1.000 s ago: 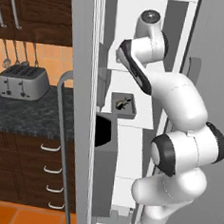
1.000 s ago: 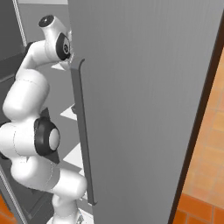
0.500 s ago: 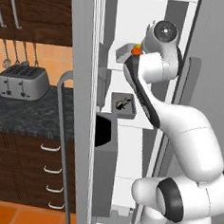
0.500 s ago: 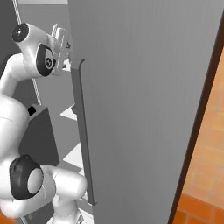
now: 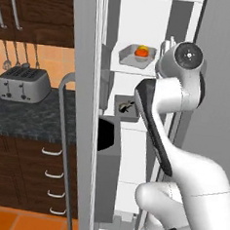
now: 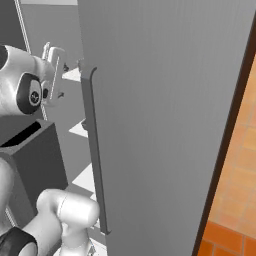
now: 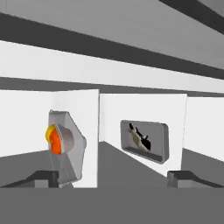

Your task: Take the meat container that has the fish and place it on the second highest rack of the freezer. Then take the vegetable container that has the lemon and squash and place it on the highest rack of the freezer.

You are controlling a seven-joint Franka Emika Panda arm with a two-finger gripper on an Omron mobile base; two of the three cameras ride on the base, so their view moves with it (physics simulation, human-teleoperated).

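toaster side: over on the left there's a silver four-slot toaster (image 5: 20,83) on the dark speckled stone desk (image 5: 26,120). It's well apart from the action, so we see no worry there.

freezer: the tall grey freezer with white shelves (image 5: 88,46) stands open, its long curved grey door handle (image 5: 65,147) out front.

veg tray: the shallow grey tray holding the orange-red squash (image 5: 142,52) and the bright yellow lemon (image 7: 50,131) sits on the highest white rack (image 5: 121,67), looks like right where it belongs.

fish tray: the small grey tray with the olive-brown mottled fish (image 5: 126,107) rests on the second highest white rack (image 5: 131,124), one shelf down.

pincer: our two-finger pincer (image 7: 113,177) is spread wide with nothing in it, just beside the veg tray, tips low in the hand view.

risk: we reckon the main danger is the exit. A sideways swing could clip the veg tray's edge and shove it off the shelf.

risk two: the big white elbow sits well away from the fish tray, but a sloppy retreat could knock that too.
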